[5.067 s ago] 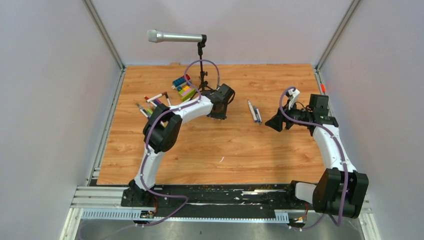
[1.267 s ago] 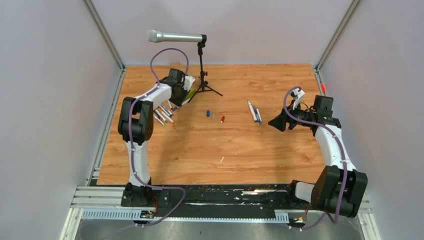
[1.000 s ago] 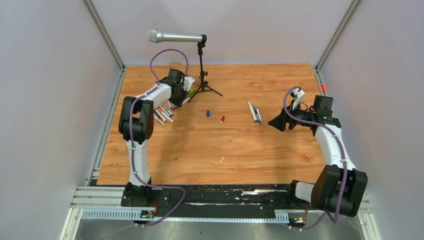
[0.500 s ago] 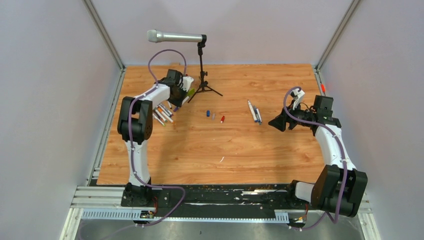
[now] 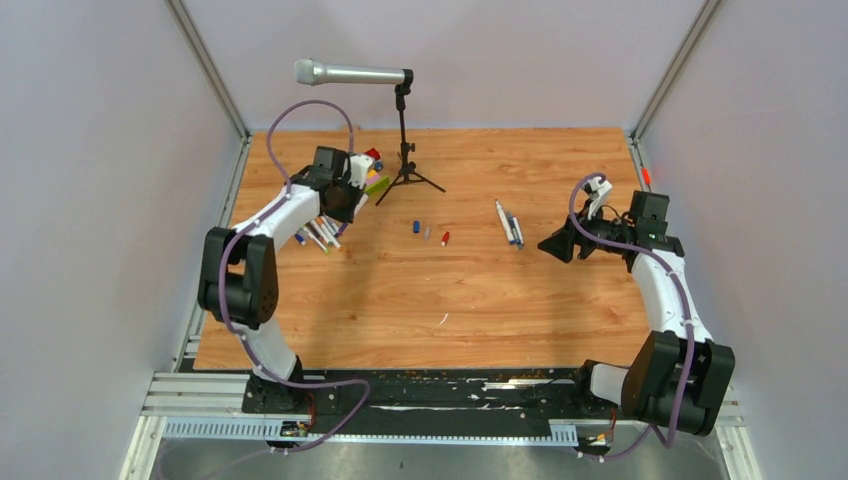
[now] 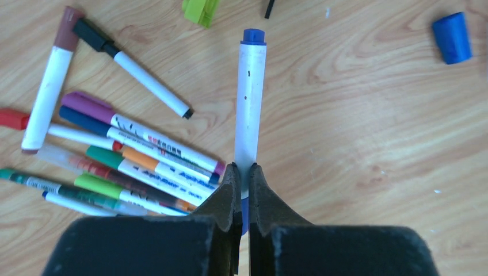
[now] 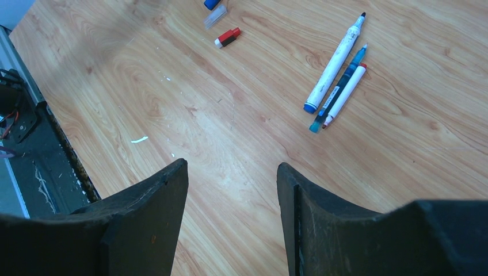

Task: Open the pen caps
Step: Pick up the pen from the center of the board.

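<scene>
Well nearer than the microphone stand, by the arm bases, a black rail edges the wooden table, and a small white scrap lies on the boards. Farther in and right of the stand, the right gripper hangs with its jaws about half apart, holding nothing. Three pens lie side by side beyond its fingers, clear of them. Just nearer than the stand's feet, a blue cap, a clear cap and a red cap lie loose in a short row. Left of the stand, a heap of pens fans across the wood. Just beside it the left gripper is pinched tight on the near end of a white pen with blue at both ends. The barrel points away from the fingers toward a green toy block by the stand's legs. Pale grey walls close three sides.
</scene>
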